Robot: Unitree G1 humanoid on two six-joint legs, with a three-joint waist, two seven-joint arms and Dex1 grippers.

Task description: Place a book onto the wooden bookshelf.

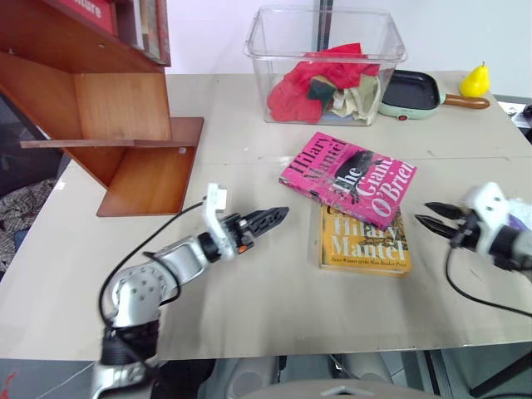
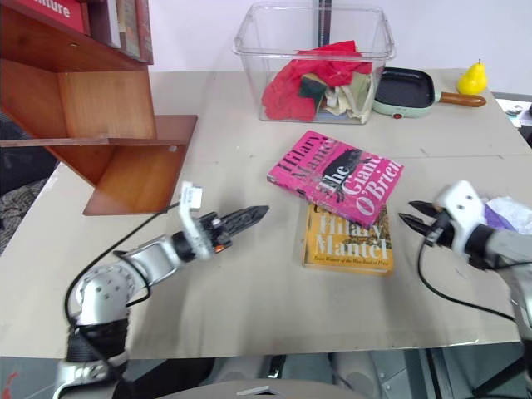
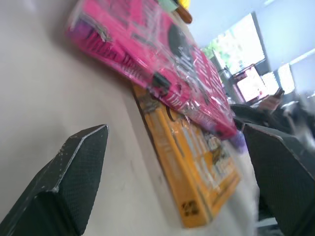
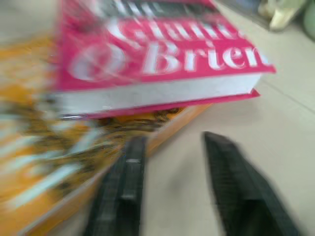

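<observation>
Pink book (image 1: pixel 349 176) flat on the table (image 1: pixel 274 299), partly overlapping the yellow-orange book (image 1: pixel 364 241) beneath it, one end resting on that cover; both well to the right of the wooden bookshelf (image 1: pixel 108 108), which stands at the table's left rear corner with books on an upper board. Clear plastic bin (image 1: pixel 326 62) behind the pink book, stuffed with red and pale cloth; small pan (image 1: pixel 410 93) with a wooden handle just beside the bin, yellow pear (image 1: pixel 475 81) past the pan's handle. Left gripper (image 1: pixel 278 214) just left of the pink book, near the table, pointing level toward it, not touching; fingers (image 3: pixel 69 182) spread wide in the left wrist view, nothing between them, both books lying ahead. Right gripper (image 1: pixel 426 214) just right of the pink book, pointing back toward the two books, black fingertips parted with a clear gap, holding nothing; in the right wrist view both fingers (image 4: pixel 123 191) apart above bare table, short of the pink book's page edge and the yellow-orange cover under it. Purple scrap beside the right wrist, too hidden to identify
</observation>
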